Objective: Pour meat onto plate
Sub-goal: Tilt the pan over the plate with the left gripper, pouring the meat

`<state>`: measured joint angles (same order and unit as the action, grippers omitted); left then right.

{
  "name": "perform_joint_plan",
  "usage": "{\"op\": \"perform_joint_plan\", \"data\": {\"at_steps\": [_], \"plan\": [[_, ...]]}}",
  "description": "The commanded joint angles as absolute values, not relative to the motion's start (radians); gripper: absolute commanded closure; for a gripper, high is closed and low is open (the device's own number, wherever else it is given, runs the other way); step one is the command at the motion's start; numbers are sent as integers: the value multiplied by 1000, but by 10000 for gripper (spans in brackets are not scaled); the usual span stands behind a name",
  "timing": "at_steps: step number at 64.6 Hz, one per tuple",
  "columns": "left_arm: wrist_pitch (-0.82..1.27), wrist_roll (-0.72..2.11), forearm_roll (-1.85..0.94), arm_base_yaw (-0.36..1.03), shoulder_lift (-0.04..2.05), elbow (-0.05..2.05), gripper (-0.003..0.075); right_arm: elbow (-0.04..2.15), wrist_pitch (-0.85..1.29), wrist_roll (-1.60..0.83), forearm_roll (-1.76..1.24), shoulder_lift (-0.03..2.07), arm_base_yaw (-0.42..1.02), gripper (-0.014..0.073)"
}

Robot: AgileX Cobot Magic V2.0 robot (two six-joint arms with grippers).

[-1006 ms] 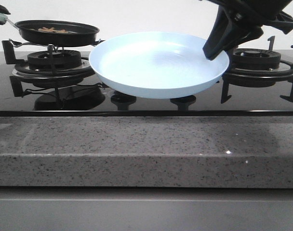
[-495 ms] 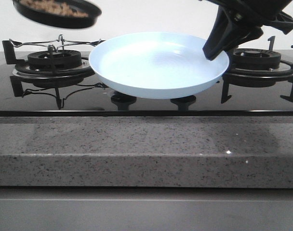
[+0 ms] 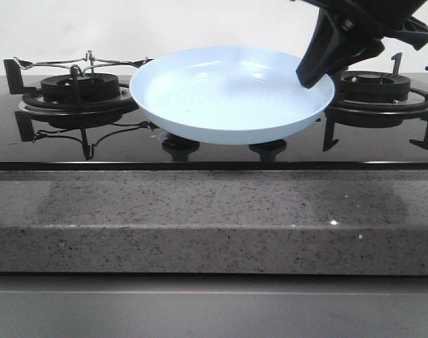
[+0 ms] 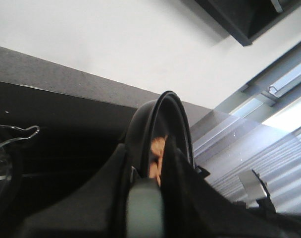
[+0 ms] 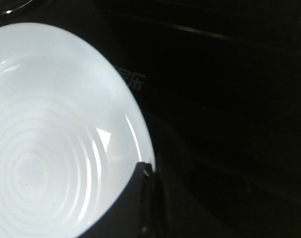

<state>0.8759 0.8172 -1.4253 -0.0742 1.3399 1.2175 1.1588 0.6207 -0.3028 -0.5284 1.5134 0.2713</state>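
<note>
Right now your right tool [image 3: 314, 76] is clamped on the rim of the pale blue plate [image 3: 228, 98], holding it above the hob. Your left tool grips the frying pan's handle [image 4: 143, 208]; the meat [image 4: 158, 154] lies inside the pan [image 4: 160, 126].

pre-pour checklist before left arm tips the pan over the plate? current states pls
1. Plate held by right gripper at its rim: ok.
2. Plate roughly level: ok.
3. Plate bare inside, no meat yet: ok.
4. Meat in pan: ok, some pieces visible in the left wrist view.
5. Pan above plate: cannot tell, pan is out of the front view.
6. Left gripper's hold on the pan handle: ok.
</note>
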Motion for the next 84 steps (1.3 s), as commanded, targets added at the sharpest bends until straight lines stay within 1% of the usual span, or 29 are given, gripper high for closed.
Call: {"op": "perform_joint_plan", "data": {"at_steps": [1, 12, 17, 36, 45, 57, 64, 73, 84], "plan": [[796, 837, -1472, -5, 1279, 1213, 741, 1184, 576, -315, -557, 1478, 272, 662], [649, 867, -1302, 145, 1249, 1198, 741, 1184, 576, -315, -557, 1478, 272, 662], [605, 893, -1289, 198, 1238, 1198, 741, 1184, 576, -315, -557, 1478, 272, 662], [499, 1153, -1283, 371, 1216, 1198, 741, 1184, 576, -315, -557, 1478, 272, 662], [441, 1345, -1281, 437, 1216, 1198, 741, 1184, 576, -315, -557, 1478, 272, 662], [365, 1589, -1274, 502, 1216, 1198, 741, 1184, 576, -315, -557, 1478, 272, 662], [359, 1697, -1274, 519, 1216, 1198, 741, 1184, 576, -315, -557, 1478, 272, 662], [367, 1787, -1264, 533, 1213, 1198, 741, 1184, 576, -315, -557, 1478, 272, 662], [370, 1815, -1243, 547, 1211, 1199, 741, 1184, 576, -315, -557, 1478, 272, 662]]}}
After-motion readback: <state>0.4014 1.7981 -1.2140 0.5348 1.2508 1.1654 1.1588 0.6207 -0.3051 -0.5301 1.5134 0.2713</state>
